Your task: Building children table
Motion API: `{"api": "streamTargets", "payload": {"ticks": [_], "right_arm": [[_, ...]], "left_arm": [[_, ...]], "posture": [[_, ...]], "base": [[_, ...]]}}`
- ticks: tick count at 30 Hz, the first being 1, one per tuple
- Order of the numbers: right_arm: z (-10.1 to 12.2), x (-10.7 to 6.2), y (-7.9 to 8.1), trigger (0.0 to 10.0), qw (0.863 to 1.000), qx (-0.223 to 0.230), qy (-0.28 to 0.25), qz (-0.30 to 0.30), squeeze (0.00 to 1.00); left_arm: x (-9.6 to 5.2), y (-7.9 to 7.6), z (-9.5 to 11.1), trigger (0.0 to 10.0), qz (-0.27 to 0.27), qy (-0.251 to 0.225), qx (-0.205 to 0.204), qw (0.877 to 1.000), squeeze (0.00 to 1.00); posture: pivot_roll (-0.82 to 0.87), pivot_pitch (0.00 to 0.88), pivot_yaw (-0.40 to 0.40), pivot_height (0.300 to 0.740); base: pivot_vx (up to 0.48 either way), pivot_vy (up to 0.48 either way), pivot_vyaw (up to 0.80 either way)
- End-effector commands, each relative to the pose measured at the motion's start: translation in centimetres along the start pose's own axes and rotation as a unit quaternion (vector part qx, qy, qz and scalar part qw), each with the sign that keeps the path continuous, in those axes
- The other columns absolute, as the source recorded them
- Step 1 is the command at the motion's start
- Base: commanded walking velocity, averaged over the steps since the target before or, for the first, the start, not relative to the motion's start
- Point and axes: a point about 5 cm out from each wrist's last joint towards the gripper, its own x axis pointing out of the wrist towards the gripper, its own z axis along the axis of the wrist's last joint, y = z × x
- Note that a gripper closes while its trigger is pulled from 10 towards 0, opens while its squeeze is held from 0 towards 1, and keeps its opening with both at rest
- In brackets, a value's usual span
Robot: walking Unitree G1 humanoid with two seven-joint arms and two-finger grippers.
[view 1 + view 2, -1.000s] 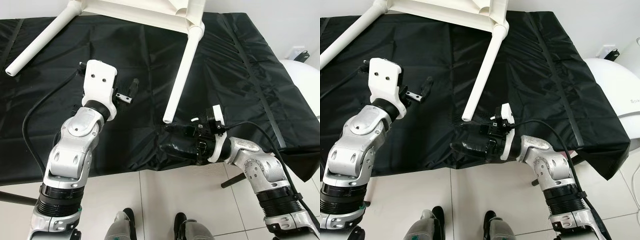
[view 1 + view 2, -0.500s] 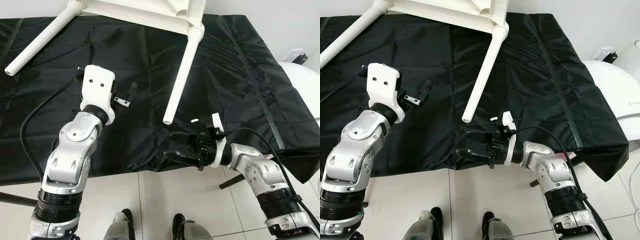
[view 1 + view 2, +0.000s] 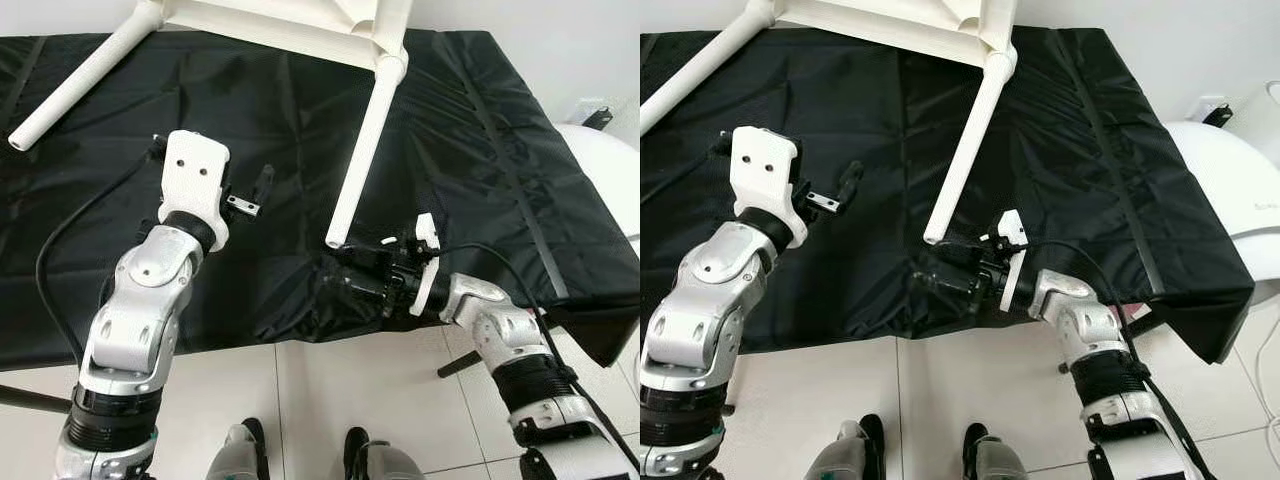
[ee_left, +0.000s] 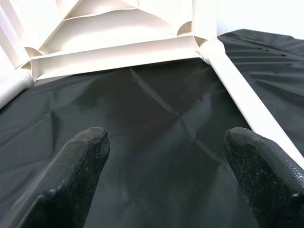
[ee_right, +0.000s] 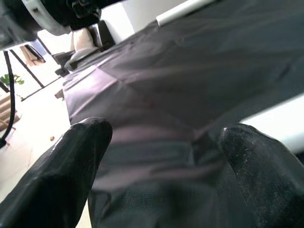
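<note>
Left gripper (image 4: 166, 156): two black fingers (image 4: 76, 175) spread wide apart, nothing between them, both above the black cloth (image 4: 152, 133). Cloth is creased, with a seam running diagonally between the fingers. Beyond the fingers, the white table underside (image 4: 114, 42), ribbed, lies on the cloth. One white leg (image 4: 247, 99) joins the underside at its corner and runs back past one finger, apparently resting on the cloth.

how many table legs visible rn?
2. One leg runs from the white tabletop frame toward the right hand, its end just beside it. The other leg angles out on the robot's left. Further legs may lie beyond the picture's edge.
</note>
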Motion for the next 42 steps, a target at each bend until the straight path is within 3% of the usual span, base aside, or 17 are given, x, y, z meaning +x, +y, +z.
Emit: {"api": "streamTargets", "payload": {"ticks": [1,12,20,33,42], "right_arm": [[-0.6,0.0,-0.1,10.0,1.000,0.003,0.008,0.001,0.00],[-1.0,1.4,0.0,10.0,0.999,0.011,0.004,0.031,0.00],[-1.1,2.3,-0.6,10.0,1.000,0.005,0.005,0.019,0.00],[1.2,4.1,-3.0,10.0,0.996,-0.026,-0.023,-0.088,0.00],[2.4,3.1,-4.7,10.0,0.983,-0.054,-0.029,-0.175,0.00]], "left_arm": [[-0.3,-0.2,0.0,10.0,-0.006,0.003,0.005,1.000,0.00],[-1.1,-0.1,0.6,10.0,-0.002,0.003,0.015,1.000,0.00],[-1.2,0.0,0.6,10.0,0.001,0.006,0.015,1.000,0.00],[-1.6,-0.1,0.9,10.0,0.004,0.005,0.023,1.000,0.00],[-1.7,0.0,0.9,10.0,0.008,0.003,0.023,1.000,0.00]], "posture": [[0.07,0.294,-0.100,0.740],[0.11,0.335,-0.102,0.740],[0.12,0.341,-0.103,0.740],[0.15,0.333,-0.118,0.740],[0.15,0.321,-0.124,0.740]], "base": [[0.000,0.000,0.00],[0.000,0.000,0.00],[0.000,0.000,0.00],[0.000,0.000,0.00],[0.000,0.000,0.00]]}}
